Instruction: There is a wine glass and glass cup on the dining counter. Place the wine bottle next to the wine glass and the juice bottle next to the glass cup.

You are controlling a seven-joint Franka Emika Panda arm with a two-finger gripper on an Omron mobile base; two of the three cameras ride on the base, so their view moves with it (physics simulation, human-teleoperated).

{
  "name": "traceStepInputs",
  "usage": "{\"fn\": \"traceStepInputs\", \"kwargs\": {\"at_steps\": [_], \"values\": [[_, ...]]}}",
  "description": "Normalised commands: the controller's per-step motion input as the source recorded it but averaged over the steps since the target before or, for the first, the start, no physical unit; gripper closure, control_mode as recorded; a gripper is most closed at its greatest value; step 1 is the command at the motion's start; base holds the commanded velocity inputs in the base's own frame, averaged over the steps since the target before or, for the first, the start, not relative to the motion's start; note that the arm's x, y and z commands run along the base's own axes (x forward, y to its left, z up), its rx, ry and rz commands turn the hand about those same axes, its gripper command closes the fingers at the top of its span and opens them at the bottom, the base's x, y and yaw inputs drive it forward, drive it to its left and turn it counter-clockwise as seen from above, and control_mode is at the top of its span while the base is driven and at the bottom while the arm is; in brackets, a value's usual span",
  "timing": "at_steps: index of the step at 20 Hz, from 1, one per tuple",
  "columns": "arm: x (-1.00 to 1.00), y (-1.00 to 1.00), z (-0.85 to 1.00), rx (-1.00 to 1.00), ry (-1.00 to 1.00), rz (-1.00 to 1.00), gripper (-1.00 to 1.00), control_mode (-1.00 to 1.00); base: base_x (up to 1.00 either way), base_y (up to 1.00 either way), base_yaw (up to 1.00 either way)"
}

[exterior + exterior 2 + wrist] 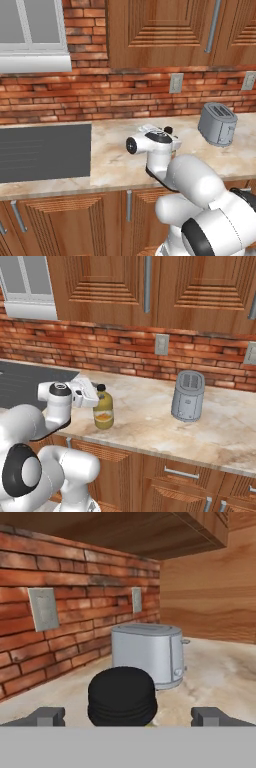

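Observation:
The juice bottle [103,411] is a squat yellow bottle with a black cap and an orange-white label, standing upright on the brick-backed worktop [150,426] near its front edge. My gripper [94,394] is level with the bottle's neck and reaches it from the left. In the hand view the black cap [122,699] sits between my two fingertips [48,716], with wide gaps on both sides. The gripper [129,717] is open and touches nothing. The wine bottle, wine glass, glass cup and dining counter are out of view.
A grey toaster [188,396] [217,124] [147,654] stands on the worktop to the right of the bottle. A dark cooktop [45,150] lies to the left. Behind are a brick wall with outlets [161,345] and low wooden cabinets [145,281] overhead.

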Motion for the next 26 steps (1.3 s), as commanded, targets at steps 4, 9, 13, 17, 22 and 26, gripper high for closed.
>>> {"fn": "traceStepInputs", "kwargs": {"at_steps": [4,9,13,17,22,26], "values": [[0.01,-0.14,0.00,-0.05,0.00,0.00,-1.00,-1.00,0.00,0.00,0.00],[0.02,-0.12,-0.01,-0.01,0.05,0.03,-1.00,-1.00,0.00,0.00,0.00],[0.10,-0.10,-0.04,0.00,0.07,0.08,-1.00,-1.00,0.00,0.00,0.00],[0.07,-0.07,-0.01,0.00,0.09,0.09,-1.00,-1.00,0.00,0.00,0.00],[-0.01,0.00,-0.01,0.00,0.13,0.12,1.00,-1.00,0.00,0.00,0.00],[-0.03,0.02,-0.07,0.00,0.10,0.11,1.00,-1.00,0.00,0.00,0.00]]}}
